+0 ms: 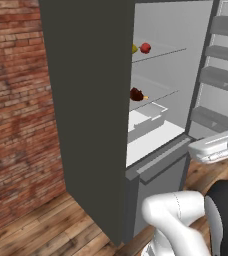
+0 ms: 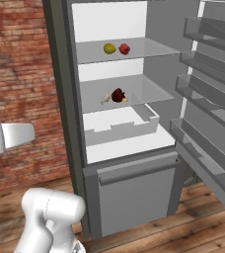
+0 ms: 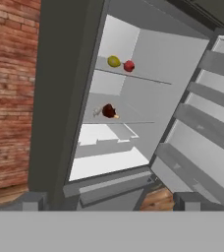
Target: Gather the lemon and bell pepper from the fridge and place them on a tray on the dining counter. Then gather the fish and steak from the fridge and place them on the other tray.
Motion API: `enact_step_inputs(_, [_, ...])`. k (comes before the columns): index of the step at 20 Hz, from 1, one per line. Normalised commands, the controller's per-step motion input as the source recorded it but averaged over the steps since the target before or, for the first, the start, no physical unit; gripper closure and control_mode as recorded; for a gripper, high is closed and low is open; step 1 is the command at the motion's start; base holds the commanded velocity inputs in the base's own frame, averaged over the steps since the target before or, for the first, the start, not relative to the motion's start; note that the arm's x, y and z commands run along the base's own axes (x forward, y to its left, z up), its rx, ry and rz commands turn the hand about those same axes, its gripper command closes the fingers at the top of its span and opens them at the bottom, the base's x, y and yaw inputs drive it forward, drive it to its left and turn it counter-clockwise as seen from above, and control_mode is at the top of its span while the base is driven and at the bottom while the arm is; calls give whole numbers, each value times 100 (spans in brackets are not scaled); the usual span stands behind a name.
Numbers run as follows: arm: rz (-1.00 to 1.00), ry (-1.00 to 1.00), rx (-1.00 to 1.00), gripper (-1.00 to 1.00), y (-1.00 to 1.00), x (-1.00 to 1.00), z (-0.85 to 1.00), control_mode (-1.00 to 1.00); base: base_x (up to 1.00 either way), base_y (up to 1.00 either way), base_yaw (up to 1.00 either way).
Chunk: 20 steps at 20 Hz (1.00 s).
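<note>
A red brick wall [image 2: 16,74] stands left of the tall grey steel fridge [image 2: 65,123], which rests on a brown wooden plank floor [image 1: 36,230] with its door swung wide. On the upper glass shelf [image 2: 144,49] the small yellow oval lemon [image 2: 109,48] sits just beside the glossy red bell pepper [image 2: 125,48]. One shelf down lies the dark brown-red steak [image 2: 118,95], with what may be the slim silver-grey fish [image 2: 105,99] against its left side. The white arm [image 1: 176,220] is raised in front of the fridge, well apart from the food, and its gripper [image 3: 109,201] has its dark fingertips spread wide, holding nothing.
</note>
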Motion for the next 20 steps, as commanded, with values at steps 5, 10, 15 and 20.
enact_step_inputs(5, [0,-1,2,-100,-7,13,-3,-100,0,0,0])
enact_step_inputs(10, [0,0,0,-100,0,0,0,100,40,-48,1])
enact_step_inputs(15, [0,0,0,-100,0,0,0,100,40,-43,4])
enact_step_inputs(20, [0,0,0,-100,0,0,0,100,44,-16,16])
